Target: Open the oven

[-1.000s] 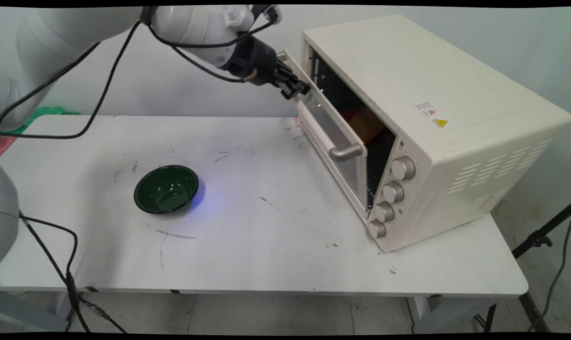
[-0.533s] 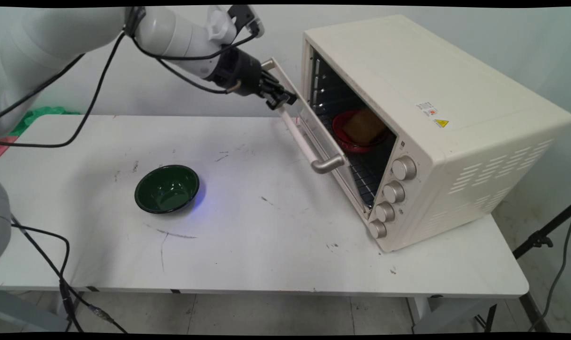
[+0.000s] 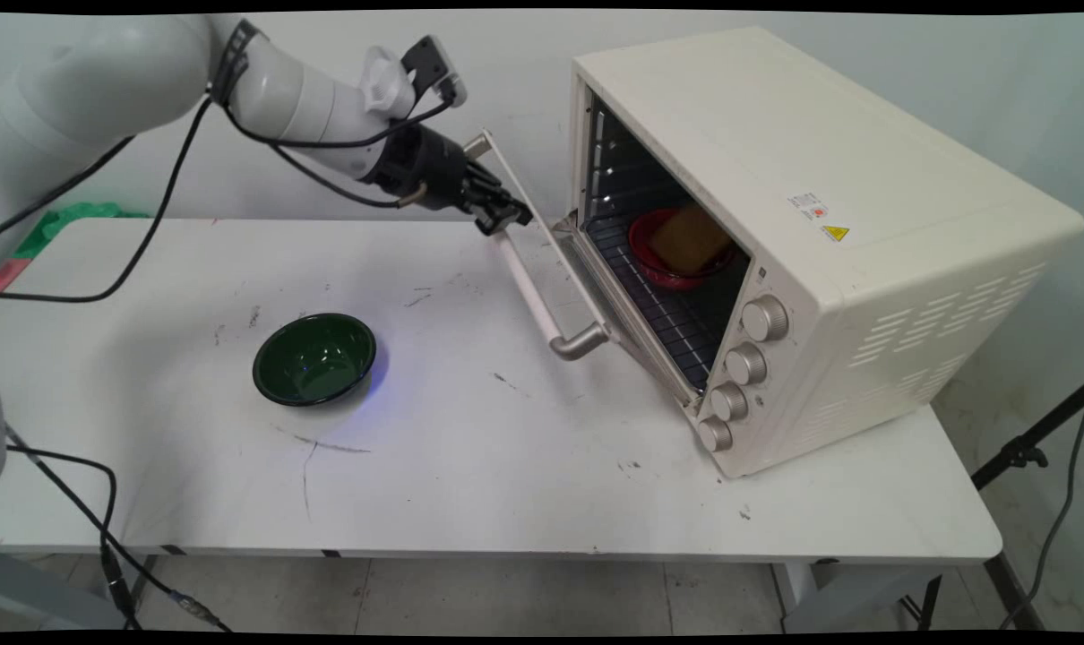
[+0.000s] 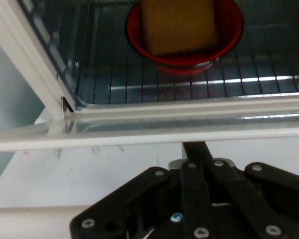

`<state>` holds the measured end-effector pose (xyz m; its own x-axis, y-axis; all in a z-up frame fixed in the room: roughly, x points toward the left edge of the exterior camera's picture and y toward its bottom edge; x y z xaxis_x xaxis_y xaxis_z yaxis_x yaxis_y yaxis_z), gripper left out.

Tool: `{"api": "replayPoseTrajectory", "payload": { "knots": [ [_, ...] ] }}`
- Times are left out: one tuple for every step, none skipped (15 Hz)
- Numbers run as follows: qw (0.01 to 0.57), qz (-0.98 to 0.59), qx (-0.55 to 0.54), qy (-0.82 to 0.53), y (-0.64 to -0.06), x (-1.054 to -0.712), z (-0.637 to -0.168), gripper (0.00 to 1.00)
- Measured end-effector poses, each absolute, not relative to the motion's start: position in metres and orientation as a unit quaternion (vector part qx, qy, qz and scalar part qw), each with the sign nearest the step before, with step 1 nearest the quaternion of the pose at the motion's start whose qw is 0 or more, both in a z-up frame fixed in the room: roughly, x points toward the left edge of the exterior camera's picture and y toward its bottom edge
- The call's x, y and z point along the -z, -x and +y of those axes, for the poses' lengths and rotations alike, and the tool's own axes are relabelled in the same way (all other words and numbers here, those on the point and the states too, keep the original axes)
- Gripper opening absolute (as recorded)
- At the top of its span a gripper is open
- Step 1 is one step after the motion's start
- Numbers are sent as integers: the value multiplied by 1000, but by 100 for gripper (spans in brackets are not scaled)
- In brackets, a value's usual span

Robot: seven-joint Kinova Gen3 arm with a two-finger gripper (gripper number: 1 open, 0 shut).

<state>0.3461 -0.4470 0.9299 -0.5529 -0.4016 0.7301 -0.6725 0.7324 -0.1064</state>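
A cream toaster oven (image 3: 829, 179) stands at the table's right. Its glass door (image 3: 555, 269) hangs about half open, tilted toward the table. My gripper (image 3: 504, 218) is at the far end of the door handle (image 3: 551, 315), shut on it. In the hand view the gripper (image 4: 194, 150) rises in front of the door's top edge (image 4: 149, 133), and the handle bar (image 4: 35, 215) runs off to the left. On the wire rack inside sits a red bowl (image 3: 663, 269) (image 4: 230, 35) holding a brown slice of bread (image 3: 690, 237) (image 4: 179, 25).
A dark green bowl (image 3: 315, 358) sits on the white table (image 3: 470, 466), left of centre. The oven's several knobs (image 3: 746, 363) face the table's left side. Black cables (image 3: 103, 269) hang from the arm at the left. A green cloth (image 3: 76, 215) lies at the far left edge.
The gripper has moved left and down with the door handle. The oven door has swung from nearly closed to about half open, uncovering the red bowl and bread inside.
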Motion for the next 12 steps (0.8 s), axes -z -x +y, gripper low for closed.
{"api": "replayPoseTrajectory", "payload": {
  "knots": [
    [356, -860, -189, -313, -350, -926, -445, 0],
    [356, -860, -188, -313, -354, -921, -442, 0],
    [358, -860, -185, -313, -358, -917, -440, 0],
    [359, -859, -184, -315, -362, -912, -438, 0],
    [360, -859, -181, -316, -367, -908, -436, 0],
    [362, -858, -179, -317, -371, -902, -433, 0],
    [364, -857, -178, -318, -375, -898, -432, 0],
    [365, -857, -176, -319, -379, -892, -430, 0],
    [367, -856, -175, -319, -384, -887, -428, 0],
    [369, -856, -173, -318, -387, -882, -427, 0],
    [370, -856, -173, -317, -389, -879, -426, 0],
    [372, -856, -172, -316, -393, -874, -425, 0]
  ]
}}
